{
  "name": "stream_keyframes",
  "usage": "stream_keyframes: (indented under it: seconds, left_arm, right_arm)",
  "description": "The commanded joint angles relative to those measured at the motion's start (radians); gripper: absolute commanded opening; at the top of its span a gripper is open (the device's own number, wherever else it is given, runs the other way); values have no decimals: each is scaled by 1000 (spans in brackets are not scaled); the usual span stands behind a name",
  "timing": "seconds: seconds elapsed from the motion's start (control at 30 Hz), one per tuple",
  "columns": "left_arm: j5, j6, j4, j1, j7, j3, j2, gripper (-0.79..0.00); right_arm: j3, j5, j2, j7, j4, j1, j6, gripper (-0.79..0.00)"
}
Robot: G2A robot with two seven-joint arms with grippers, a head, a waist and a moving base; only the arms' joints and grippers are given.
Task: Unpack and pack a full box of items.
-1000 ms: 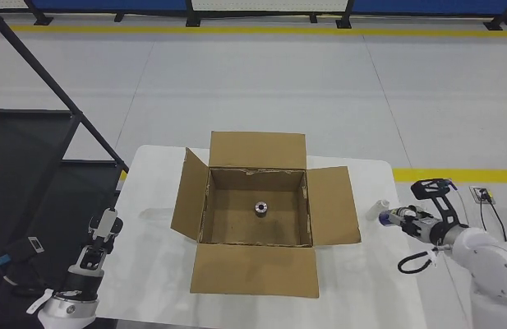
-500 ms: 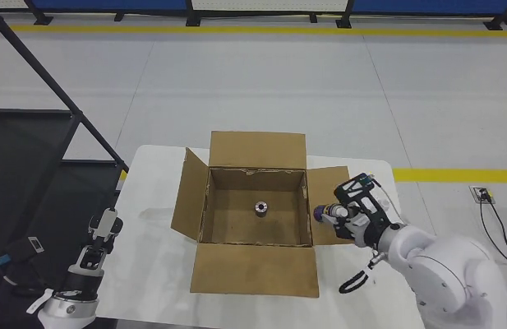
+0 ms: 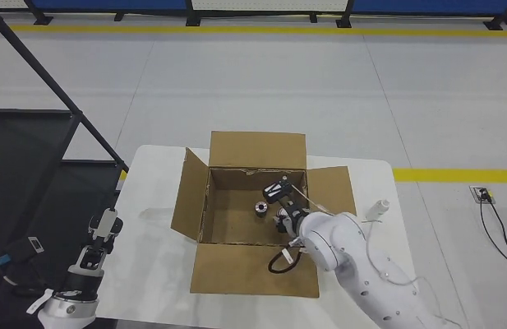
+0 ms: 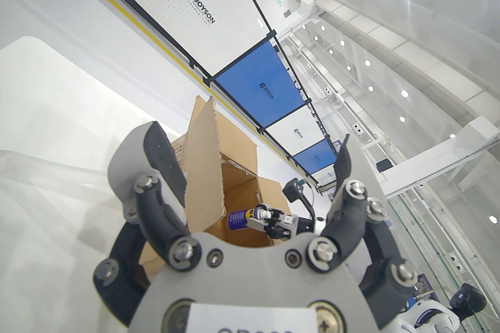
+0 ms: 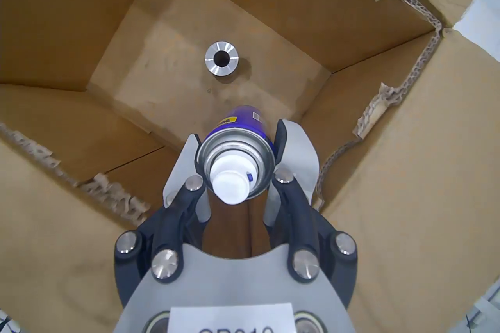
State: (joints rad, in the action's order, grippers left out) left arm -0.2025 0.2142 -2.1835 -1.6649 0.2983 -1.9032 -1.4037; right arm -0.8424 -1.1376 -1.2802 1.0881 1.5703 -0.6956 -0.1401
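Starting at the left, the left gripper (image 4: 250,143) sits spread wide and empty, low beside the worktop's (image 3: 154,247) left edge and well apart from the box (image 3: 253,270). It poses little risk where it is. Inside the box, a metal part (image 5: 221,59) stands upright near the middle of the floor. Just right of it, the right gripper (image 5: 238,141) hangs inside the box, clamped on a spray can (image 5: 241,121) near its top, with the base pointing down.

The main hazard is that closeness: if the can drifts left as it goes down, its base could land on the part and tip. How high the base sits above the floor is hard to judge from these angles, and letting go too high would probably topple so tall and narrow a can. The hold is on a smooth round wall, so the can could also slip or swing. Farther right, the arm's elbow could catch the box's right flap or knock the white bottle (image 3: 375,209) on the worktop.
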Motion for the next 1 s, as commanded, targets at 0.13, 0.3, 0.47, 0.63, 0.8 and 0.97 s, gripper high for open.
stream_keyframes:
  seconds: [0.13,0.3,0.47,0.63,0.8,0.97]
  left_arm:
    - [0,0,0,0,0,0,0,0]
    - [0,0,0,0,0,0,0,0]
    - [0,0,0,0,0,0,0,0]
    - [0,0,0,0,0,0,0,0]
    - [0,0,0,0,0,0,0,0]
    - [0,0,0,0,0,0,0,0]
  right_arm:
    - [75,-1,-43,-27,-159,79,-41,-785]
    - [111,27,-76,-23,-272,131,-47,-785]
    - [116,71,-97,-18,-320,159,-25,-317]
    - [92,68,-96,9,-295,153,-8,0]
    - [36,64,-83,35,-227,125,15,0]
    - [-107,8,-41,61,-18,55,34,0]
